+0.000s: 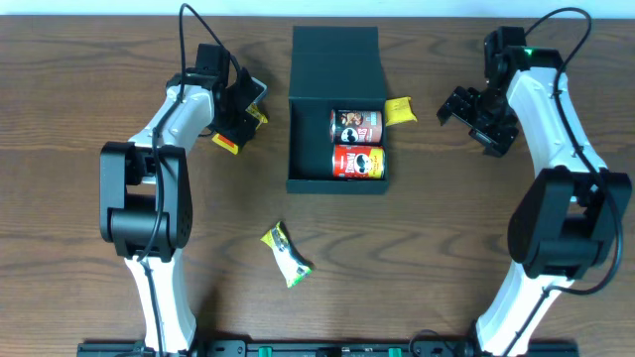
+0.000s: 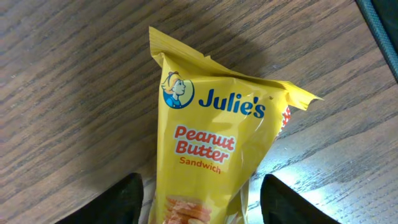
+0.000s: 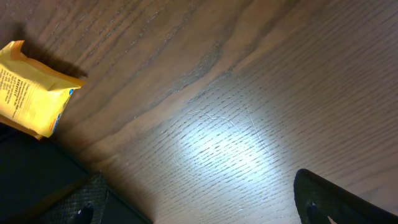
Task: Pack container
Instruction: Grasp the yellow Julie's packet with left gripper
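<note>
The dark teal container (image 1: 308, 149) stands open at the table's middle, its lid (image 1: 335, 50) folded back. Two chip cans lie inside, a brown one (image 1: 357, 126) and a red one (image 1: 358, 162). My left gripper (image 1: 241, 111) is open to the left of the container. Its fingers (image 2: 202, 190) straddle a yellow Julie's peanut butter sandwich packet (image 2: 211, 124) lying on the table, with small gaps on both sides. My right gripper (image 1: 474, 117) is open and empty over bare wood (image 3: 205, 199), to the right of the container.
A second yellow packet (image 1: 399, 111) lies against the container's right side and shows in the right wrist view (image 3: 31, 90). A green and yellow packet (image 1: 287, 254) lies on the wood in front of the container. The container's corner (image 2: 382, 25) shows in the left wrist view.
</note>
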Controlling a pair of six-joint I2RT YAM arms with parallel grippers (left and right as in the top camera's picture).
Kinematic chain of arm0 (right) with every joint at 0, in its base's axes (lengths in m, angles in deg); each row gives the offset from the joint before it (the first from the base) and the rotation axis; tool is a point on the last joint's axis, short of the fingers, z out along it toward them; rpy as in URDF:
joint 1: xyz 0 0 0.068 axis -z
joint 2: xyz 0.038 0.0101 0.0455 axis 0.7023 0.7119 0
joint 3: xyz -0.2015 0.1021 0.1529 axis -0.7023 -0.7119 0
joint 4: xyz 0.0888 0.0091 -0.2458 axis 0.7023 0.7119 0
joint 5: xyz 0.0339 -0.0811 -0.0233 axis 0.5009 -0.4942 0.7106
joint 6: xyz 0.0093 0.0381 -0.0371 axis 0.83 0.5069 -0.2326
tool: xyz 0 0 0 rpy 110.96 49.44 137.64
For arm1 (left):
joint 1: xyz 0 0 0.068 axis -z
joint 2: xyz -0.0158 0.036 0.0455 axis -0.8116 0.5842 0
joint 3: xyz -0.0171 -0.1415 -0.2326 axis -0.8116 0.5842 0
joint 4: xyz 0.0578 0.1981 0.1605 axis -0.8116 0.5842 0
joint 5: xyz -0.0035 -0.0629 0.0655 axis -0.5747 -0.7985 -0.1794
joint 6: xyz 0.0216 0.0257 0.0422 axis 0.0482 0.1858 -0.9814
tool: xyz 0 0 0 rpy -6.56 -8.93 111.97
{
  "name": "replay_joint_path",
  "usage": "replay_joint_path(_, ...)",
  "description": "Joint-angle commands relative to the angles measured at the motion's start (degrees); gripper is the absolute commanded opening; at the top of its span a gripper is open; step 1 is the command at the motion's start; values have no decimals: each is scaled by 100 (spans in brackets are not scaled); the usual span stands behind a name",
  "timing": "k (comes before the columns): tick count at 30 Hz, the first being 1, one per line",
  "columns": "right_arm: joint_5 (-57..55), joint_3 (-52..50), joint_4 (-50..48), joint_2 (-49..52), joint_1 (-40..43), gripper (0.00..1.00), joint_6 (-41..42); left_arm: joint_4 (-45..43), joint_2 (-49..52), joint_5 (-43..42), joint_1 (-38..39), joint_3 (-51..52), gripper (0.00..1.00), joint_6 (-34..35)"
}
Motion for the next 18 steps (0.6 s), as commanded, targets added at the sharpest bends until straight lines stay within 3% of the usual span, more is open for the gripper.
replay_joint_path(1, 17, 74, 24, 11, -28, 96, -68, -20, 87, 20, 17, -105, 61, 109)
replay_joint_path(10, 20, 74, 22, 11, -28, 96, -68, -22, 87, 22, 17, -105, 56, 374)
replay_joint_path(18, 17, 74, 22, 11, -28, 98, -68, -33, 87, 22, 17, -105, 42, 525)
